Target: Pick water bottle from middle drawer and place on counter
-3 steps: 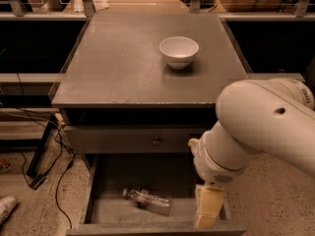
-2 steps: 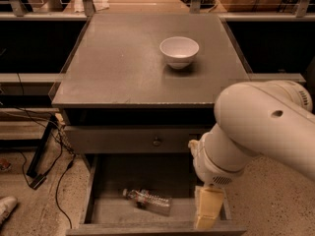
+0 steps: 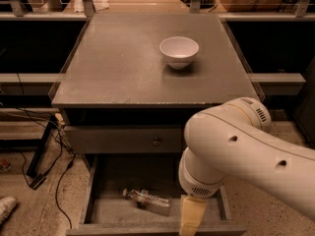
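Note:
The water bottle (image 3: 147, 200) lies on its side on the floor of the open middle drawer (image 3: 106, 213), cap end pointing left. My gripper (image 3: 191, 219) hangs from the big white arm (image 3: 236, 146) over the drawer's front right part. It is just right of the bottle and does not touch it. The arm hides the drawer's right side. The counter (image 3: 123, 63) is the broad grey top above the drawers.
A white bowl (image 3: 179, 50) stands on the counter, right of centre and towards the back. The upper drawer front with a round knob (image 3: 156, 141) is shut. Cables (image 3: 49, 151) trail on the floor at the left, and rails run behind the cabinet.
The arm has swung left and a little lower, bringing the gripper closer to the bottle. The bottle and bowl have not moved.

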You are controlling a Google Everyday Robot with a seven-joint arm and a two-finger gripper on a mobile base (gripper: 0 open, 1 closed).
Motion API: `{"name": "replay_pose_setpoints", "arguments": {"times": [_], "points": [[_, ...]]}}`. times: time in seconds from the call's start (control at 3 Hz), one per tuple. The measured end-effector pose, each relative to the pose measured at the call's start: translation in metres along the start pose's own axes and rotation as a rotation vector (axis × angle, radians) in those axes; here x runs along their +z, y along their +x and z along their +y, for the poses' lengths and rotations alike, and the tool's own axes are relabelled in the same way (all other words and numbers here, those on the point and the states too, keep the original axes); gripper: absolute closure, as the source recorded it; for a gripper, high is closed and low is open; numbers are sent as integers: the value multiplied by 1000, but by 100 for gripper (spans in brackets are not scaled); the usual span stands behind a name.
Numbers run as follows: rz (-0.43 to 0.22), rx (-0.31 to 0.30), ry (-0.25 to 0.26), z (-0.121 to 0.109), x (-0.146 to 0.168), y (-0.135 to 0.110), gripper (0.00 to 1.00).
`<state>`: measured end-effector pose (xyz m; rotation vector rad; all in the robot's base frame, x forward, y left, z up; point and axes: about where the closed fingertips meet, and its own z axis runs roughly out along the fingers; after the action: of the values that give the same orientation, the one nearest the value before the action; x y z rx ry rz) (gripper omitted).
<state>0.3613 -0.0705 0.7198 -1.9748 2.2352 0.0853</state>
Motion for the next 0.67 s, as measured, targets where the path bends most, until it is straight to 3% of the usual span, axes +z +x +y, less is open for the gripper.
{"name": "replay_pose_setpoints", "arguments": {"times": [0.33, 0.67], "points": [[0, 0, 0, 0, 0, 0, 0], [-49, 33, -11, -1, 12, -11, 0]]}}
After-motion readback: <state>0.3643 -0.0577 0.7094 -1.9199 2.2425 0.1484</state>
